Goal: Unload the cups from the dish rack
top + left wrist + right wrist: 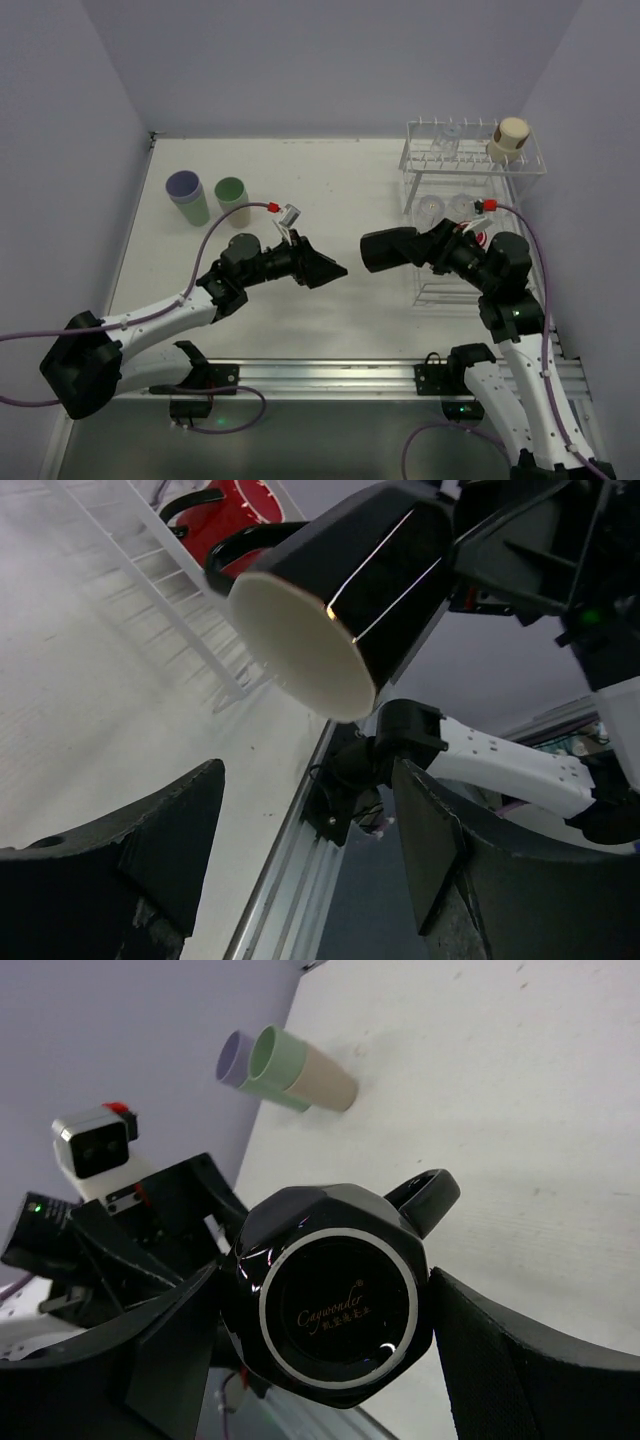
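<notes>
My right gripper (405, 246) is shut on the black mug (385, 249), holding it sideways above the table with its mouth toward the left arm. The right wrist view shows the black mug's base (335, 1305) between both fingers (505, 1360), handle up. My left gripper (325, 268) is open, its tips just short of the mug's rim. In the left wrist view the mug's cream inside (300, 645) hangs beyond the left gripper (308, 770), with nothing between the jaws. The dish rack (520, 168) stands at the right and holds a beige cup (510, 138), clear glasses (432, 208) and a red mug (215, 520).
A lavender-rimmed tumbler (186, 195) and a green-rimmed tumbler (231, 198) stand on the table at the back left. The same green-rimmed tumbler (275, 1065) also shows in the right wrist view. A metal rail (330, 375) runs along the near edge. Walls close in on three sides.
</notes>
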Robot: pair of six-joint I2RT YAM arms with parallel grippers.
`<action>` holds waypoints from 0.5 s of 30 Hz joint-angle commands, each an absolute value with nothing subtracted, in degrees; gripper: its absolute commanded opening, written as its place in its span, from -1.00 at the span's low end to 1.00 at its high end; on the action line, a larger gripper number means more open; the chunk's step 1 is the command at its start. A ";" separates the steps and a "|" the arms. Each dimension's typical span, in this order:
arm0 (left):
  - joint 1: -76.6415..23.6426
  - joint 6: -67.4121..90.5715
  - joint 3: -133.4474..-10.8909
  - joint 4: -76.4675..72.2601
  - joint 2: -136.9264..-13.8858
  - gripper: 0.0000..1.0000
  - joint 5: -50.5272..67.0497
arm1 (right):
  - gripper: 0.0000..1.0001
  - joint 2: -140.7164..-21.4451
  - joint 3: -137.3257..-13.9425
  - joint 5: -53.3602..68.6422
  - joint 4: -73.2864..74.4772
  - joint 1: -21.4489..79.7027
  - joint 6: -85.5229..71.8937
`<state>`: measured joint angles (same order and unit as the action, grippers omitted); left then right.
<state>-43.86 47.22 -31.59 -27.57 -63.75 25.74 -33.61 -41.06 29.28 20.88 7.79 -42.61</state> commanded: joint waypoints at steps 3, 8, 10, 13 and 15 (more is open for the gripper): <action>-45.87 57.39 -31.02 -51.76 -68.55 0.43 26.72 | -0.89 -36.82 -34.73 43.42 -6.49 10.19 -53.26; -47.90 57.13 -31.99 -53.52 -70.84 0.33 24.79 | -0.89 -39.46 -31.47 43.51 -13.52 13.53 -54.84; -48.69 57.13 -32.08 -54.57 -71.45 0.21 23.91 | -0.89 -40.86 -30.24 43.51 -15.89 14.50 -55.63; -49.04 56.69 -32.08 -54.76 -71.89 -0.22 21.36 | -0.88 -43.06 -28.48 43.59 -21.26 17.48 -57.74; -49.04 55.82 -32.25 -54.49 -71.90 -0.79 19.08 | -0.85 -44.20 -27.43 42.98 -24.16 18.89 -58.71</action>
